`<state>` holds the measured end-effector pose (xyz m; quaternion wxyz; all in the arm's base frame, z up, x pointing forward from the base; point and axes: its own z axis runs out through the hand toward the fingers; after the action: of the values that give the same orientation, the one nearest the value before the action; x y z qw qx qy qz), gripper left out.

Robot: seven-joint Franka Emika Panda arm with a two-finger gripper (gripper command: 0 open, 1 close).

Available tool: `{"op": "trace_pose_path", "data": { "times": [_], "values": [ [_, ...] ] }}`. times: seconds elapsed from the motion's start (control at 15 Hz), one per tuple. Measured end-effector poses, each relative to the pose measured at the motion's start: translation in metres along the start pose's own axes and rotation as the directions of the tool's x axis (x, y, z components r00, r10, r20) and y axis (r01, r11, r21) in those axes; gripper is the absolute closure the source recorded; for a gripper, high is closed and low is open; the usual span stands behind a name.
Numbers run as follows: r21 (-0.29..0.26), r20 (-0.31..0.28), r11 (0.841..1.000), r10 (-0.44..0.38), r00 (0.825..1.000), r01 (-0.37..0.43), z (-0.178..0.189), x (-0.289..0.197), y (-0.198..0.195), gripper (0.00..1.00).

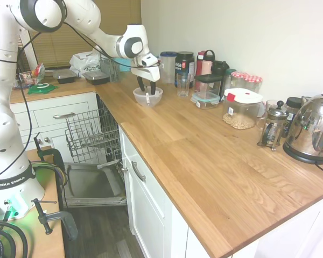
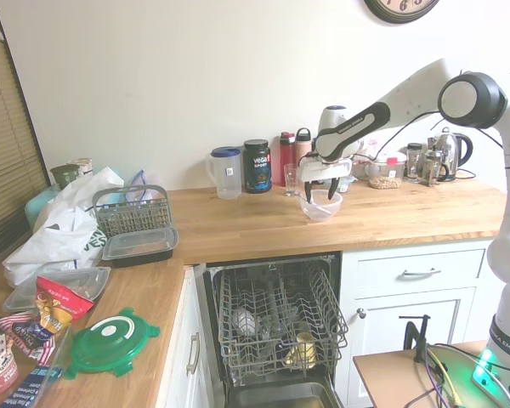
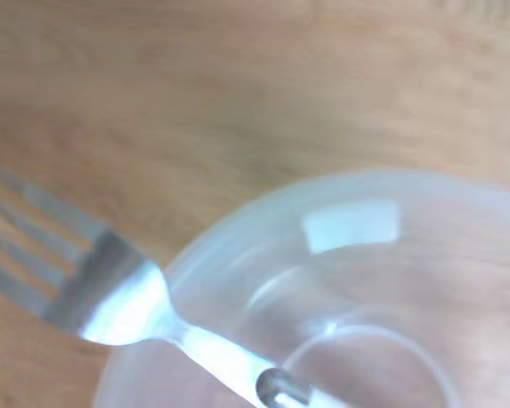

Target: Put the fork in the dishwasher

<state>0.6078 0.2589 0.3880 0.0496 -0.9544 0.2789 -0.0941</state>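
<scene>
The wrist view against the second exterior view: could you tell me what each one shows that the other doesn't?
Only the wrist view shows the fork's tines clearly, poking over the rim of the clear bowl above the wooden counter. Only the second exterior view shows the dishwasher open below, its wire rack pulled out, and the gripper lowered at the bowl with fingers spread. Both show the bowl on the counter.

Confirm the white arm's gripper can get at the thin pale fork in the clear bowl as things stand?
Probably yes. The gripper hangs open right over the clear bowl, fingers straddling the thin pale fork, whose head leans out over the rim. Nothing stands between them.
</scene>
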Motion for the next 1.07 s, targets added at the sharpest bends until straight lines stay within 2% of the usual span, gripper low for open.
{"op": "trace_pose_path", "data": {
  "times": [0.07, 0.13, 0.33, 1.07],
  "values": [
    [-0.028, 0.009, 1.0, -0.01, 1.0, 0.011, 0.011, -0.002, 0.0, 0.0],
    [-0.05, 0.017, 0.999, -0.018, 1.0, 0.019, 0.022, -0.002, 0.001, 1.0],
    [-0.074, 0.023, 0.997, -0.032, 0.999, 0.034, 0.038, 0.001, 0.005, 1.0],
    [-0.073, 0.013, 0.996, -0.056, 0.998, 0.057, 0.033, -0.005, -0.003, 1.0]
  ]
}}
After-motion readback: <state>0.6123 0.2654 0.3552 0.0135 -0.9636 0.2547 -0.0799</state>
